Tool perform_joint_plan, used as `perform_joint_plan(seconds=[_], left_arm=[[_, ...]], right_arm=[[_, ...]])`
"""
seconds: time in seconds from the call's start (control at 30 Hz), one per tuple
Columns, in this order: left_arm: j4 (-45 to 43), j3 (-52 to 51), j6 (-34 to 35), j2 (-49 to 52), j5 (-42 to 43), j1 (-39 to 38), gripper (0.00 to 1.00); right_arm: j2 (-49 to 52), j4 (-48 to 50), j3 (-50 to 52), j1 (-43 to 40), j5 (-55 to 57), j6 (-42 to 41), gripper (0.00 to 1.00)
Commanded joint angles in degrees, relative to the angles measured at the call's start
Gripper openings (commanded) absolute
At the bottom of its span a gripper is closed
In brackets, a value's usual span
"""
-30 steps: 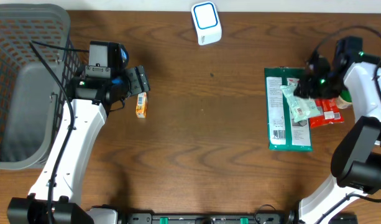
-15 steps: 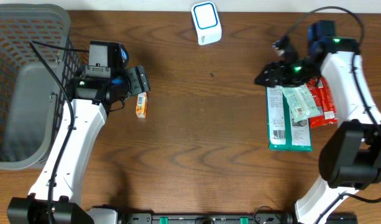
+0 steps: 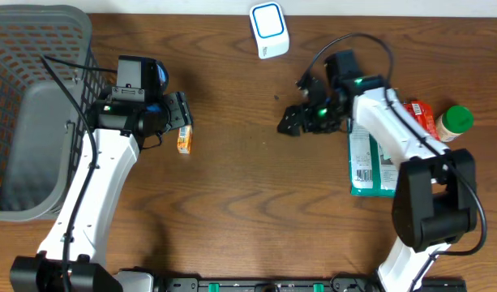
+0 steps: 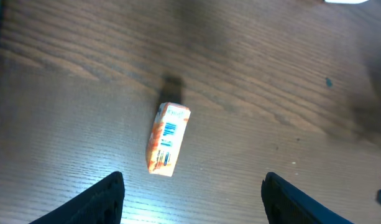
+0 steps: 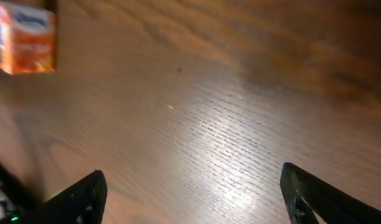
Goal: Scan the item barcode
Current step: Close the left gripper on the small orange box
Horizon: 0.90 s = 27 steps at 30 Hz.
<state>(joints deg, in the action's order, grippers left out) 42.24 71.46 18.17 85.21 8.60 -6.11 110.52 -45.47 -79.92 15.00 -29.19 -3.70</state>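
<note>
A small orange box [image 3: 184,136] lies flat on the wooden table, its barcode face up in the left wrist view [image 4: 168,138]. My left gripper [image 3: 186,113] hovers just behind it, open [image 4: 193,205], with only bare wood between its fingers. The white scanner [image 3: 269,30] with a blue ring stands at the back centre. My right gripper [image 3: 294,105] hangs over the middle of the table, open and empty [image 5: 196,199]. In the right wrist view the orange box [image 5: 25,37] shows far off at the top left.
A grey mesh basket [image 3: 37,49] fills the left side. At the right lie a green flat package [image 3: 370,158], a red packet [image 3: 421,113] and a green-lidded jar [image 3: 456,122], partly under the right arm.
My right arm has swung left from over the packages to the table's middle, its jaws opening wider. The left arm has stayed put over the orange box.
</note>
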Motion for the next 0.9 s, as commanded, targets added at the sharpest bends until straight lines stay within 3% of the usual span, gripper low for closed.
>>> perform_joint_plan(seconds=[0.0,0.1,0.43,0.57,0.87], left_arm=[[0.3,-0.9,-0.6,3.9,-0.7,0.0,0.72],[0.0,-0.9,-2.5,7.5,-0.7,-0.2,0.71],[-3.8,-0.9,-4.6,19.7,-1.4,-0.5,0.68],[-3.7,-0.9,-4.6,22.0,-2.3,-0.5,0.53],[-3.0,-0.5,-4.6,23.1,-2.2,-0.7,0.31]], right_arm=[[-0.5,0.9,1.1,1.5,5.0,-1.9,0.9],[-0.5,1.2,1.1,2.2,5.6,-1.8,0.99],[-0.5,1.3,1.1,2.2,8.2,-1.8,0.99],[-0.5,1.3,1.1,2.3,8.2,-1.8,0.99],[-0.5,1.3,1.1,2.2,8.2,-1.8,0.99]])
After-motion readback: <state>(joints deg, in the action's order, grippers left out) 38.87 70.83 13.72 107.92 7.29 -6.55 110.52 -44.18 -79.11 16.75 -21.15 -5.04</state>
